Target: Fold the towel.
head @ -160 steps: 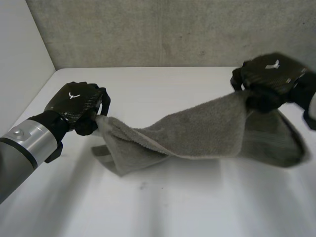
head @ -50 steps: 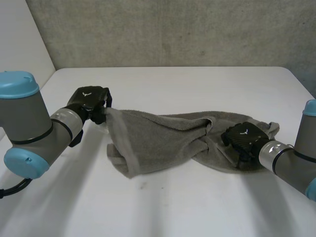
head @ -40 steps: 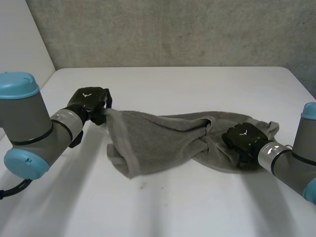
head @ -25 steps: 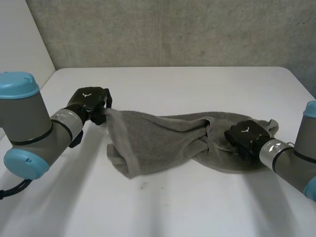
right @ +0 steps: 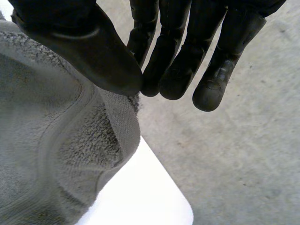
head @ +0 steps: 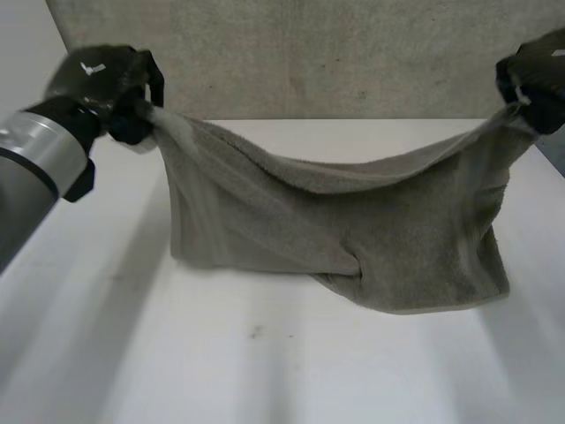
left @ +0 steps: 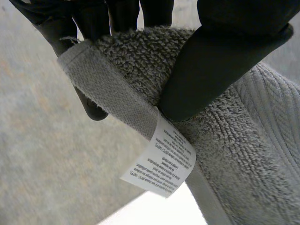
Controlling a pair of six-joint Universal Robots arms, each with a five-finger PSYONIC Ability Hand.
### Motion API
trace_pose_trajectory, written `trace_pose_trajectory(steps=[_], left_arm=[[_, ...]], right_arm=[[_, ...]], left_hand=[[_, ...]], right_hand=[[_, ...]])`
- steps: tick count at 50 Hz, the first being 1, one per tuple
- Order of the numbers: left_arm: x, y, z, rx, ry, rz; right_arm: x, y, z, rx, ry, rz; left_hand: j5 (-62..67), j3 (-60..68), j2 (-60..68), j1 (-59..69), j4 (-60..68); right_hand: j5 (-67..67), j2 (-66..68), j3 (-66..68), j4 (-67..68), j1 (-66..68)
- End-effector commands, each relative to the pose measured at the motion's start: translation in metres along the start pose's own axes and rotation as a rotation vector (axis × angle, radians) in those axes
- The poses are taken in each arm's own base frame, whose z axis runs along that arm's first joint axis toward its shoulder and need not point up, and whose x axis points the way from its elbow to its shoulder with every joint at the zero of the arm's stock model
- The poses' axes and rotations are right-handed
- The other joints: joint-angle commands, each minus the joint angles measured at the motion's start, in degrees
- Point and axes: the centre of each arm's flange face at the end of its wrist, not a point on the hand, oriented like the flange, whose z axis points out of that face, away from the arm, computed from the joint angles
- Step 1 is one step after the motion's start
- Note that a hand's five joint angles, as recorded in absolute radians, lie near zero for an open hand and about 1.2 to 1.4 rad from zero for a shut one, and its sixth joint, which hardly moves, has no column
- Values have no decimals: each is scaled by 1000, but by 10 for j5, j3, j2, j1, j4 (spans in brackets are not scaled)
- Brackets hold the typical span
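A grey towel [head: 353, 230] hangs stretched between my two hands, high over the white table [head: 265, 371], sagging in the middle with its lower edge near the tabletop. My left hand [head: 106, 84] pinches one top corner; in the left wrist view the thumb [left: 220, 61] presses the towel [left: 243, 154] corner against the fingers, beside a white care label [left: 161, 164]. My right hand [head: 538, 75] holds the other top corner; in the right wrist view its thumb [right: 84, 51] pins the towel [right: 51, 154] edge against the fingers [right: 183, 51].
A grey concrete wall [head: 335, 53] rises behind the table. Bare tabletop lies in front of the hanging towel, and the table's far corner [right: 164, 206] appears below my right hand.
Both hands rose and spread apart, lifting the towel off the table from a crumpled heap into a hanging sheet. The right hand stayed closed on its corner.
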Motion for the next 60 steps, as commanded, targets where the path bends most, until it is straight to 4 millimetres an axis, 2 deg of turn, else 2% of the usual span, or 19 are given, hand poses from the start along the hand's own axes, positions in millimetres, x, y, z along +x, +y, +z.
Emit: trace_pose_trajectory(steps=[1,5,13,18,22,25,30,32,34,35,41,45,50,52,53,56,57,59,60], left_arm=[[0,-41,-30,49,-6,18],[0,-52,-45,21,-9,105],[-2,-36,-46,-110,4,272],[-3,10,-14,-244,40,262],[-4,26,6,-273,51,258],[-8,36,40,-261,50,257],[-14,15,69,-149,22,268],[-16,1,76,-89,9,272],[-24,-38,91,88,-40,274],[-24,-38,91,89,-40,274],[-38,-115,101,481,-123,165],[-40,-117,102,508,-120,99],[-37,-84,107,410,-92,8],[-36,-46,108,288,-81,-19],[-36,-45,108,287,-81,-19],[-27,16,94,86,-63,-51],[-27,16,94,85,-63,-51],[-24,61,78,-57,-59,-70],[-24,62,78,-57,-59,-70]], right_arm=[[26,-43,-37,54,48,-38],[33,-50,-50,58,29,-58],[26,-32,-44,-18,-67,-58],[19,6,-8,-117,-137,-31],[19,18,7,-140,-148,-19],[7,22,39,-138,-157,-34],[-6,-6,65,-28,-95,-70],[2,-17,71,35,-37,-68],[27,-48,79,220,110,-52],[27,-48,79,221,111,-52],[74,-116,65,629,358,28],[74,-122,58,644,345,52],[59,-103,66,552,251,75],[42,-78,76,450,138,89],[42,-78,76,449,137,89],[16,-46,86,339,-1,88],[3,-28,89,279,-62,87],[-28,14,93,148,-177,72],[-28,14,93,147,-177,72]], left_hand=[[113,103,102,116,102],[113,103,102,116,102],[113,103,102,116,102],[113,103,102,116,102],[113,103,102,116,102],[113,103,102,116,102],[113,103,102,116,102],[113,103,102,116,102],[113,103,102,116,102],[113,103,102,116,102],[113,103,102,116,102],[113,103,102,116,102],[113,103,102,116,102],[113,103,102,116,102],[113,103,102,116,102],[113,103,102,116,102],[113,103,102,116,102],[113,103,102,116,102],[113,103,102,116,102]], right_hand=[[21,39,35,32,40],[21,39,35,32,40],[21,39,35,32,40],[21,39,35,32,40],[21,39,35,32,40],[21,39,35,32,40],[21,39,35,32,40],[21,39,35,32,40],[21,39,35,32,40],[21,39,35,32,40],[21,39,35,32,40],[21,39,35,32,40],[21,39,35,32,40],[21,39,35,32,40],[21,39,35,32,40],[21,39,35,32,40],[21,39,35,32,40],[21,39,35,32,40],[21,39,35,32,40]])
